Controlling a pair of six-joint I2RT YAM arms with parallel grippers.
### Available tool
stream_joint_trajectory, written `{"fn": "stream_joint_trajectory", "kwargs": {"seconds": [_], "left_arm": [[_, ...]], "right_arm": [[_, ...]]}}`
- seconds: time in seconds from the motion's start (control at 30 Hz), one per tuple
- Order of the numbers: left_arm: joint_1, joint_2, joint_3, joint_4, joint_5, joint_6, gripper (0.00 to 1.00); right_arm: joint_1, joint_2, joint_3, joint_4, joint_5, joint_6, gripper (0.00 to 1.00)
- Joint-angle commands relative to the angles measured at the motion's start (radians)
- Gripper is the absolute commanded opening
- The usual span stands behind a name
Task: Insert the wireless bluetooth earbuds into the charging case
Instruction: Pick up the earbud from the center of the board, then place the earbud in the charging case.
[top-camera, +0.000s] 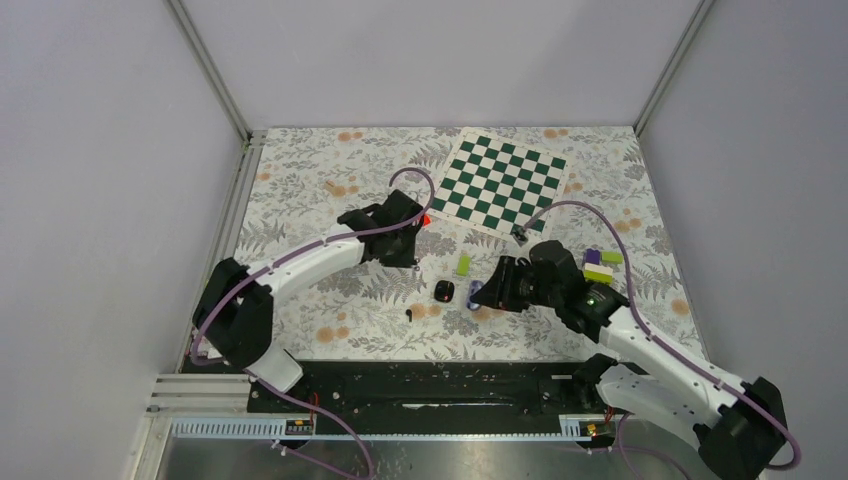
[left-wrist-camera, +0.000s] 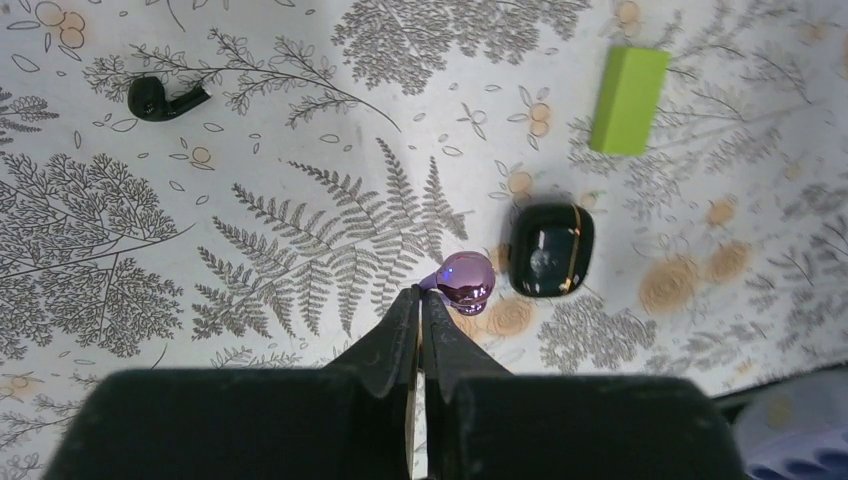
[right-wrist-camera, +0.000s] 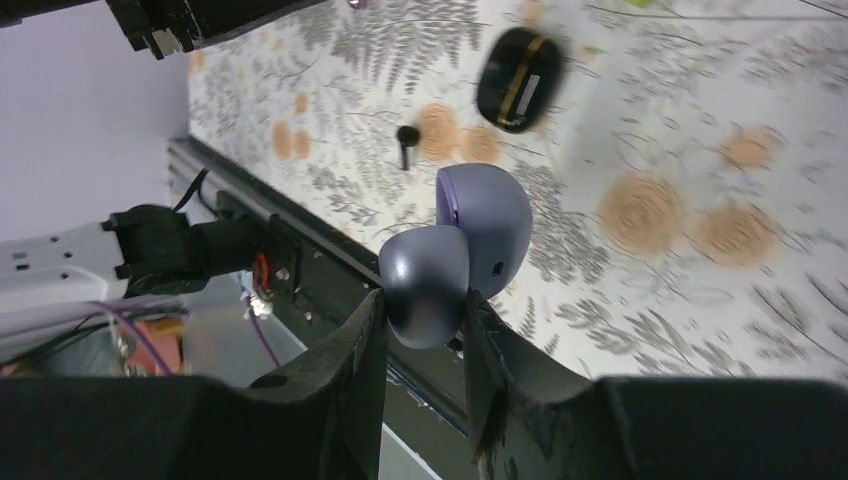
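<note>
My left gripper (left-wrist-camera: 420, 292) is shut on the stem of a glossy purple earbud (left-wrist-camera: 462, 280) and holds it well above the table; in the top view this gripper (top-camera: 408, 258) is left of centre. My right gripper (right-wrist-camera: 420, 300) is shut on a lilac-grey charging case (right-wrist-camera: 490, 220), hinged open and held above the table's near edge (top-camera: 475, 293). A closed glossy black case with a gold band (left-wrist-camera: 552, 248) lies between the grippers (top-camera: 444, 291). A small black earbud with a stem (left-wrist-camera: 160, 98) lies on the cloth (top-camera: 409, 315).
A lime-green block (top-camera: 463, 264) lies just behind the black case. Purple and green blocks (top-camera: 600, 265) sit beside the right arm. A green chessboard (top-camera: 500, 183) lies at the back, a red block (top-camera: 427, 218) by the left wrist. The black front rail (right-wrist-camera: 300, 270) runs below the right gripper.
</note>
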Motion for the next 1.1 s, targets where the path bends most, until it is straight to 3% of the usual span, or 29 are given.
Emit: {"fn": "stream_joint_trajectory", "kwargs": {"seconds": [0.0, 0.6, 0.8, 1.07], "left_arm": [[0.002, -0.108, 0.051, -0.027, 0.072, 0.082, 0.00], [-0.003, -0.246, 0.112, -0.178, 0.130, 0.056, 0.00], [-0.028, -0.253, 0.092, -0.178, 0.185, 0.008, 0.00], [-0.088, -0.254, 0.077, -0.177, 0.145, -0.110, 0.00]], "right_arm": [[0.004, 0.087, 0.014, 0.276, -0.183, -0.077, 0.00], [0.004, 0.212, -0.004, 0.500, -0.301, -0.290, 0.00], [0.004, 0.287, 0.022, 0.520, -0.314, -0.270, 0.00], [0.004, 0.326, 0.059, 0.494, -0.280, -0.221, 0.00]]}}
